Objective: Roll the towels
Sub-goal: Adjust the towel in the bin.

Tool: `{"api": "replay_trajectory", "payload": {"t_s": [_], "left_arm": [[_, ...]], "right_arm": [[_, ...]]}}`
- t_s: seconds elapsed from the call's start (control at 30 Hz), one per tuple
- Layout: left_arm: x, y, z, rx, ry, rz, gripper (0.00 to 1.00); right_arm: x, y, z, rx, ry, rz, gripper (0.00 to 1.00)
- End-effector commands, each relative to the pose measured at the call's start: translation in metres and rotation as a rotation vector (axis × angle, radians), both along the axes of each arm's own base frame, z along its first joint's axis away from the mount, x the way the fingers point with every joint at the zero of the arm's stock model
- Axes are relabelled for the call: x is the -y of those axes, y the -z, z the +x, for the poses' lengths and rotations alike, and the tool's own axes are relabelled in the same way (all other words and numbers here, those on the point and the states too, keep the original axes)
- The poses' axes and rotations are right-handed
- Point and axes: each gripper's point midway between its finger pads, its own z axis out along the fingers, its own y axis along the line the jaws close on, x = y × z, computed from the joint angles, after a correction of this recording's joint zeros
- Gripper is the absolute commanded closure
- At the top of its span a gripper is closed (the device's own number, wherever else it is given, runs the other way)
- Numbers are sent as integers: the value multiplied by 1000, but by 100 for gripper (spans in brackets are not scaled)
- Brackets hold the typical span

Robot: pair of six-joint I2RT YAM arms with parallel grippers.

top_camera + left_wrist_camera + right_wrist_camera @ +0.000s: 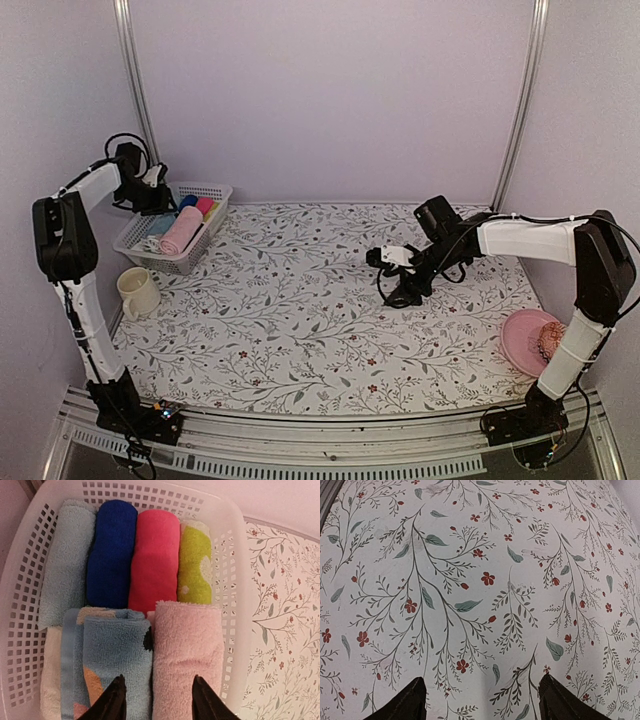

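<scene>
Floral table (300, 330); left gripper (159, 700) half-open above pink towel (187, 650) in basket (235, 580); right gripper (480, 702) wide, empty

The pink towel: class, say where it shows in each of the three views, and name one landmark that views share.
Top external: pink towel rolled in the basket, upper left, below the left gripper.
Left wrist: lower centre-right, front row, beside the blue towel.
Right wrist: not in it; only the floral tablecloth shows.
Shared landmark: the tablecloth, in all three.
</scene>
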Motion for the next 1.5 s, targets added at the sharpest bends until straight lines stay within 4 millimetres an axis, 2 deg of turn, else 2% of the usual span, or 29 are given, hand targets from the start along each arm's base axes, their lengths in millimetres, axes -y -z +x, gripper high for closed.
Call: {"api": "replay_trajectory", "payload": {"t_s": [0.0,0.37,0.4,0.43,0.67,1.03,1.47], "left_arm": [[2,8,-6,-51,-4,-3,56],[-8,36,-13,-131,-32,46,56],[-8,39,-14,-138,-32,46,56],[-9,41,-15,-144,-34,46,56],[-9,49,-19,-168,-31,46,56],[-30,62,-28,-213,-79,71,56],[-38,92,-31,-275,-88,55,54]], "right_arm": [[-4,-3,4,-6,-2,9,23],[-3,-7,3,5,-6,9,20],[-2,-7,3,5,-4,8,14],[-2,-8,3,8,-4,9,1],[-2,-10,5,17,2,9,1],[-2,-14,5,22,4,14,1],[-2,-14,5,23,5,13,1]]}}
